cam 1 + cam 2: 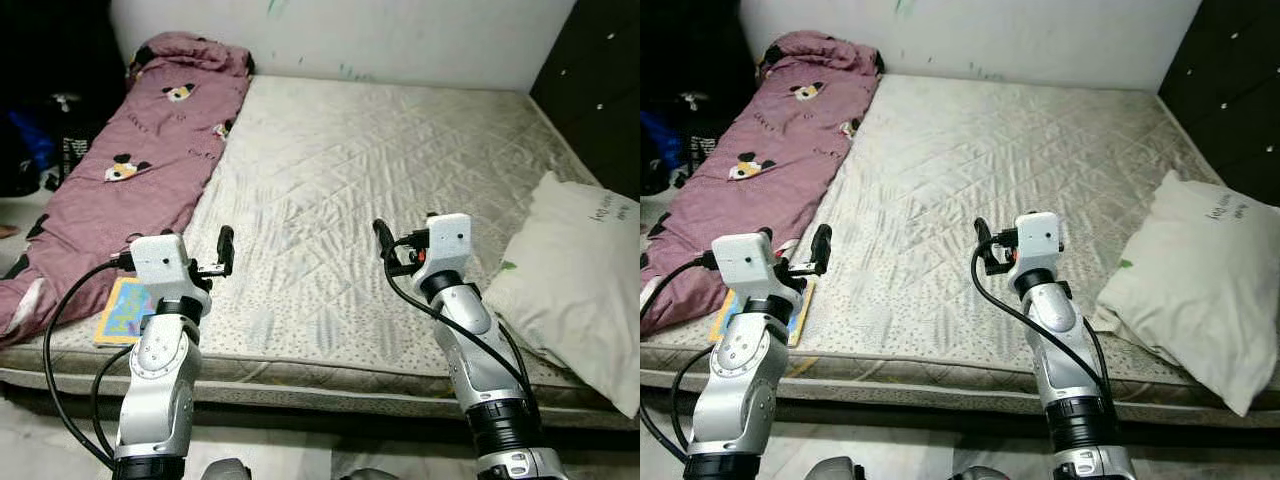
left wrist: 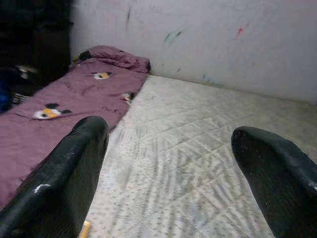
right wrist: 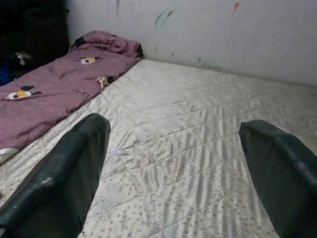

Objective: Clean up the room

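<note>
You've got L gripper (image 2: 168, 163) & R gripper (image 3: 173, 163) both spread over mattress (image 1: 380, 170); purple blanket (image 1: 130, 170) lies left of L gripper, pillow (image 1: 580, 270) right of R gripper.

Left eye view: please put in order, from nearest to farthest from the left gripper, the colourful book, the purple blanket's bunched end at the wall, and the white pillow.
From the left gripper, over the mattress near its front edge:
1. Colourful book, just to the gripper's left at the mattress's front corner, partly behind the arm.
2. White pillow, on the right edge of the bed.
3. Purple blanket, bunched end in the far left corner by the wall.
</note>
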